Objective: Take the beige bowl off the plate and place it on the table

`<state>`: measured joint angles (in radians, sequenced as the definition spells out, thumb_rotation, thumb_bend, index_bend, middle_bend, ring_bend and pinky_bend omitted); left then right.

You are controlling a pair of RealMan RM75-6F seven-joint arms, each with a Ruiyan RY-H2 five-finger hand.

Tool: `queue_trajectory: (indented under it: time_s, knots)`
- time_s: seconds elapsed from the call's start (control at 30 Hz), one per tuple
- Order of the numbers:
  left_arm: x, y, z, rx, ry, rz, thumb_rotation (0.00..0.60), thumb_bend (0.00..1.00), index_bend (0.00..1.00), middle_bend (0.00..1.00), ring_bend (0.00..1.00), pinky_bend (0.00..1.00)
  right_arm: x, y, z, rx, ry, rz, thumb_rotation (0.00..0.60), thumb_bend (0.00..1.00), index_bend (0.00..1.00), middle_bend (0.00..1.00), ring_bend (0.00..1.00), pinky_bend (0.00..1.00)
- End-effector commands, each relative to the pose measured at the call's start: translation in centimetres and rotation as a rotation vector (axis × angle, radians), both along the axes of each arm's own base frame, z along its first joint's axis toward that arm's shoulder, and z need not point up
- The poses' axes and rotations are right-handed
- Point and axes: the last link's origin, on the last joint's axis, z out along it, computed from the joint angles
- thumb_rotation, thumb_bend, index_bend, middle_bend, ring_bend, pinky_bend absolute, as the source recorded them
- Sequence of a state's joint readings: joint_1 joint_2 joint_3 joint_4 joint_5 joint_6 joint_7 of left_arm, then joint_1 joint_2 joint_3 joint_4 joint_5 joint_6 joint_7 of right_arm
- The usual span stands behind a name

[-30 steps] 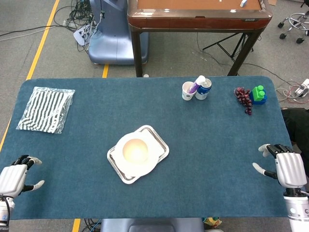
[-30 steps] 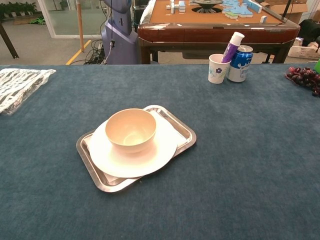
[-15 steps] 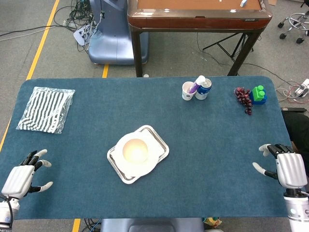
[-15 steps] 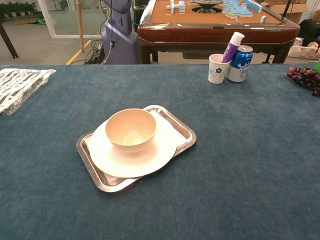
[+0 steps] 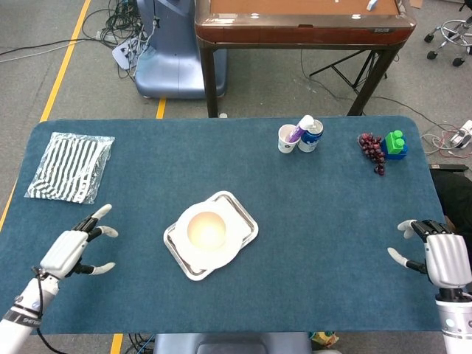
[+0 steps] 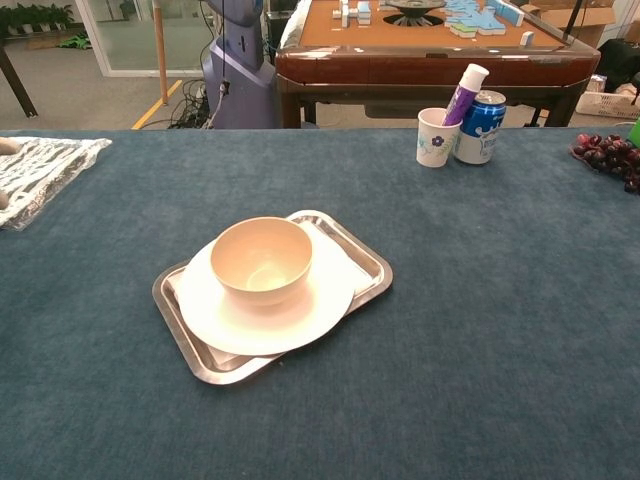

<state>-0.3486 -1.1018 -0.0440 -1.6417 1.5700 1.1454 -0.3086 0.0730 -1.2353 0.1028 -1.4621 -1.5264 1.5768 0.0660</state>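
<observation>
Left robot hand moved inward toward bowl.

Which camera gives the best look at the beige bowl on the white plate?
The chest view: the beige bowl shows close and from the side, so its rim, wall and inside are clear as it sits on the white plate. The head view shows the bowl from straight above, small, as a pale circle.
</observation>
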Motion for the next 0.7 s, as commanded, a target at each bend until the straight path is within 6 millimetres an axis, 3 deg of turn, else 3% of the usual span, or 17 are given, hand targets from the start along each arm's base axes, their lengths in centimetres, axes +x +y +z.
queue_trajectory:
  time_s: [0.03, 0.13, 0.33, 0.7]
  knots:
    - [1.2, 1.7, -1.7, -0.038, 0.012, -0.057, 0.6, 0.14, 0.34, 0.0, 0.0, 0.1, -0.1, 0.0, 0.2, -0.005, -0.004, -0.003, 0.6, 0.0, 0.47, 0.56, 0.43, 0.44]
    - [1.6, 2.2, -2.3, -0.052, 0.009, -0.062, 0.6, 0.14, 0.34, 0.0, 0.0, 0.09, -0.1, 0.1, 0.2, -0.006, -0.005, -0.005, 0.6, 0.0, 0.47, 0.56, 0.43, 0.44]
    - [3.1, 4.4, -5.5, -0.117, -0.008, -0.085, 0.6, 0.14, 0.34, 0.0, 0.0, 0.07, -0.2, 0.5, 1.0, -0.023, -0.014, -0.015, 0.6, 0.0, 0.47, 0.56, 0.43, 0.44]
    - [5.8, 5.4, -7.9, -0.103, 0.011, -0.186, 0.6, 0.14, 0.34, 0.0, 0.0, 0.07, -0.6, 0.6, 1.7, -0.042, -0.005, -0.056, 0.6, 0.0, 0.47, 0.56, 0.43, 0.44]
